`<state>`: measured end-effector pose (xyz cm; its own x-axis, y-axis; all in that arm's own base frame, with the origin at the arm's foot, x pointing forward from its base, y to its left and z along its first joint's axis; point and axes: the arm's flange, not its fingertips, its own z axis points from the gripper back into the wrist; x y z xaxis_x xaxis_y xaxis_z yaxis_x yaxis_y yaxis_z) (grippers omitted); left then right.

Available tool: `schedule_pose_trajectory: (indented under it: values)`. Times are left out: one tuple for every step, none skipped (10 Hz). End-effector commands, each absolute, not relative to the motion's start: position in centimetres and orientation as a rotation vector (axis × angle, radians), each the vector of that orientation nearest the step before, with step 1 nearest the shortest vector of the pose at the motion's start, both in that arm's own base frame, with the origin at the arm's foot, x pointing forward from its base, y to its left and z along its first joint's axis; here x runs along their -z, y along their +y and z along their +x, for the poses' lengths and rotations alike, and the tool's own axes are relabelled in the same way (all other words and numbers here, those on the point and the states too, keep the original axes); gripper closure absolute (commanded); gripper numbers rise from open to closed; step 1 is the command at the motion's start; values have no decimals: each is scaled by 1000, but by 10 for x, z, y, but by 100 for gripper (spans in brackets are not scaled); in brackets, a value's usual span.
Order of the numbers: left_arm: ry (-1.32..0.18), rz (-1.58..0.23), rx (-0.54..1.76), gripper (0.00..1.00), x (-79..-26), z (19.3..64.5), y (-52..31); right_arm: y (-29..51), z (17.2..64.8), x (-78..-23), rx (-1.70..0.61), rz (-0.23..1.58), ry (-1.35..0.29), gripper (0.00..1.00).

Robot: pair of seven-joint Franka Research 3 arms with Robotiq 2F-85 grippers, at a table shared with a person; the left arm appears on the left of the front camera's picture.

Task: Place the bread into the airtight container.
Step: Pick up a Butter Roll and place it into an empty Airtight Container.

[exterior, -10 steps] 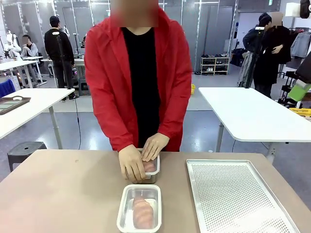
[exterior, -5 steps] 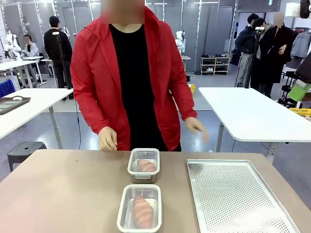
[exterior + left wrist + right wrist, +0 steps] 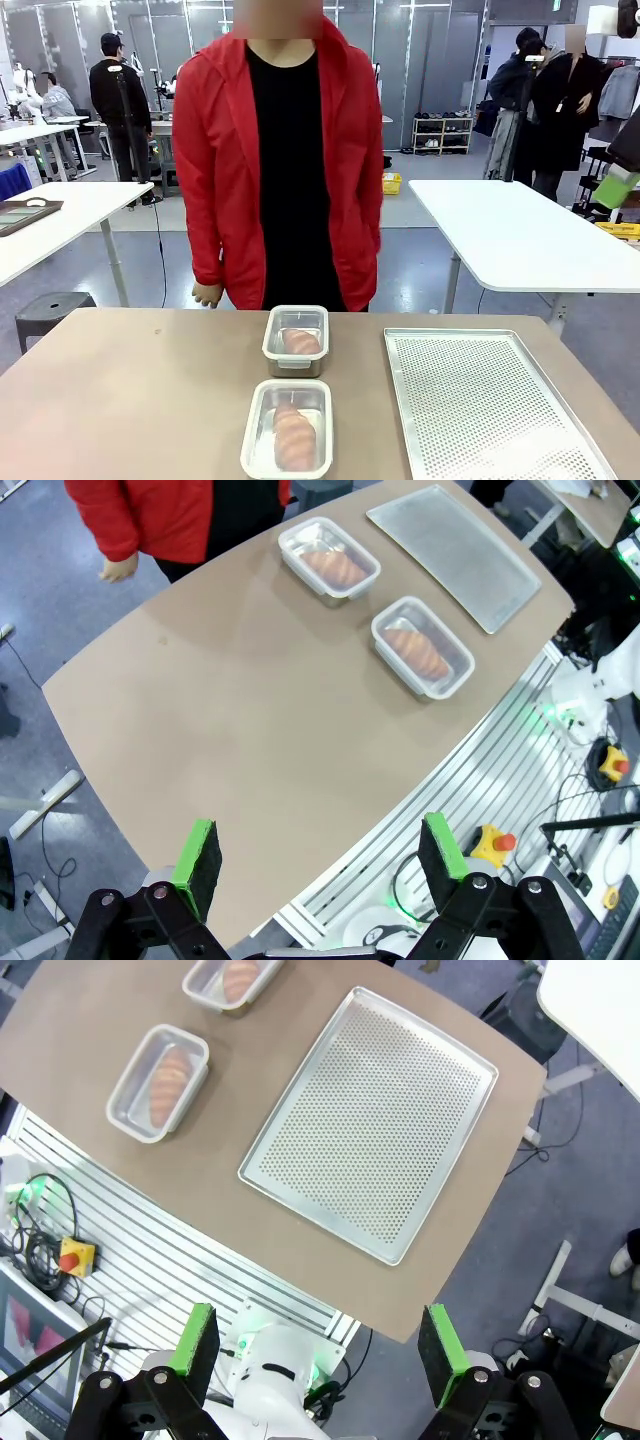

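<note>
**Inspector:** Begin at the robot's edge. State of the hands?

**Assistant:** The left hand [image 3: 318, 855] hangs high above the near edge of the surface [image 3: 230, 740], its green-padded fingers [image 3: 198, 852] standing wide apart with nothing between them. The right hand [image 3: 318, 1338] is likewise high, out past the surface's edge, fingers [image 3: 195, 1337] spread apart and empty.

**Inspector:** Nearest item on the surface?

**Assistant:** A clear rectangular container [image 3: 288, 428] at the near middle, with one piece of bread [image 3: 293, 436] lying lengthwise inside. Whether a lid sits on it, I cannot tell.

**Inspector:** Beyond that?

**Assistant:** A second, smaller-looking container [image 3: 296, 340] just behind the first, apart from it, also holding a piece of bread [image 3: 301, 342]. In the left wrist view the same pair shows as two tubs side by side, each with its loaf.

**Inspector:** To the side?

**Assistant:** A perforated metal tray [image 3: 485, 405] lies flat to the right of both containers, bare, not touching either.

**Inspector:** The far side?

**Assistant:** A person in a red jacket [image 3: 215, 170] stands at the far edge, arms down. One hand [image 3: 207, 294] hangs by the surface's edge, clear of the containers.
</note>
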<state>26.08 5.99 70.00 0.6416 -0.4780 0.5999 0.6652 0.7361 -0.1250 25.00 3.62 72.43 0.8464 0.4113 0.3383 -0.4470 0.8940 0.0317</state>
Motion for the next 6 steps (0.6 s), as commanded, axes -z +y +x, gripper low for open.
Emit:
schedule_pose_trajectory:
  values:
    - [-577,-361,682,0,-701,261,60,34,251,-727,-464,114,-336,0]
    - [-577,-361,682,0,-701,261,60,34,251,-727,-464,114,-336,0]
    - [-577,-361,682,0,-701,261,60,34,251,-727,-464,114,-336,0]
    - [-577,-361,682,0,-701,261,60,34,251,-727,-464,114,-336,0]
    - [-577,-361,682,0,-701,261,60,34,251,-727,-464,114,-336,0]
    - [-577,-361,682,0,-701,261,60,34,251,-727,-464,114,-336,0]
